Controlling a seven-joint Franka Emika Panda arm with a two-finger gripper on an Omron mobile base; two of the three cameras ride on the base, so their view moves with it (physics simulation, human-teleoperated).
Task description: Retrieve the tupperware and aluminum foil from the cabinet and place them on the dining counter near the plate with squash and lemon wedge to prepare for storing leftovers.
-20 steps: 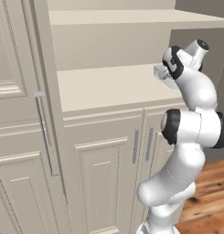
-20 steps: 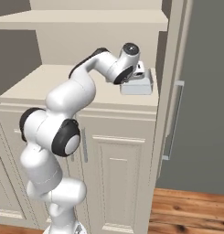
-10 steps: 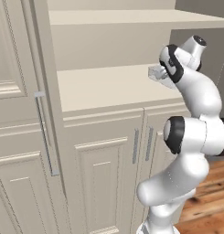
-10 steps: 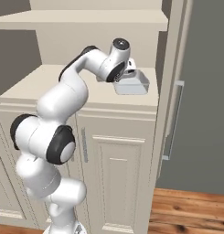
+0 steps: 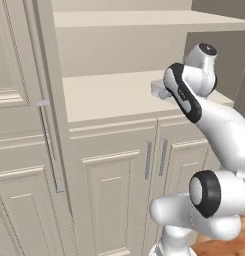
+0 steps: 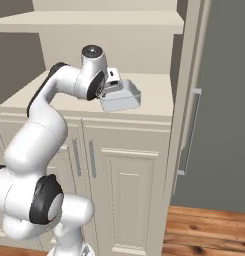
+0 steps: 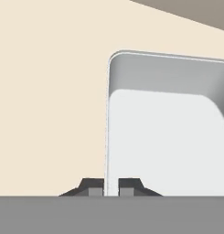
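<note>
Hand view puts the jaws pinched shut on one side wall of the small translucent pale-grey plastic tupperware (image 7: 163, 132) — light, thin-walled, likely slick and flexible, so that rim hold suits — at the cream cabinet (image 6: 159, 107) shelf's front edge.

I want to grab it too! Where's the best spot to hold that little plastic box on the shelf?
Pinch the thin side wall of the tupperware at its flared rim, coming down from above. It sits open side up, so one of the fingers slips inside and the other stays outside.
</note>
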